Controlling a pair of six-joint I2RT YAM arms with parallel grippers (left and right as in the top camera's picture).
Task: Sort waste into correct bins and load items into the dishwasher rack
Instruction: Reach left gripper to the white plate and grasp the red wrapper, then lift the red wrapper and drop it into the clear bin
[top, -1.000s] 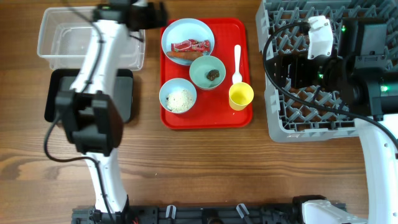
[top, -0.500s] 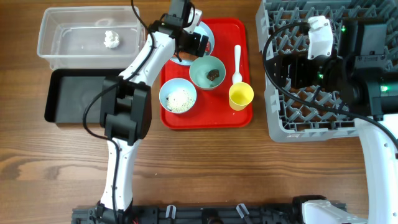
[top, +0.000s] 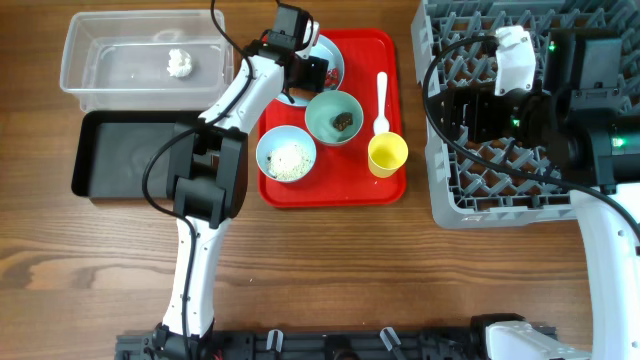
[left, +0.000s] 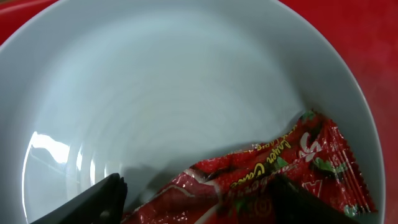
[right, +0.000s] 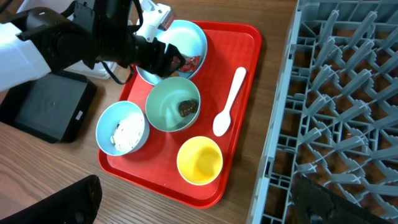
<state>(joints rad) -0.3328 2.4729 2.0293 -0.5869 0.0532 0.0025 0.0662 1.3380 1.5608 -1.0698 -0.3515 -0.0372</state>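
The biggest shift is the left arm's. It has swung off the clear tub (top: 110, 60), now well behind its left claw (left: 186, 196), and come over the red tray (top: 330, 190) to the pale plate (left: 155, 93). The white tissue (top: 179, 63) lies in that tub where none showed a second ago, so one piece of waste looks sorted and the red wrapper (left: 280, 168) appears to be next. The claw's jaws have started to narrow from full width. They are apart, one fingertip on each side of the wrapper, and a firm pinch cannot be made out.

The plate lies directly beneath the claw, and its bare white bottom stretches ahead of the fingers. The wrapper lies crumpled between them, bulking toward the right-hand finger and thinning toward the other.

The right claw (right: 202, 199) hangs wide and empty over the grey rack (top: 480, 190), far from the wrapper. The bowls, cup and spoon rest unmoved on the tray.
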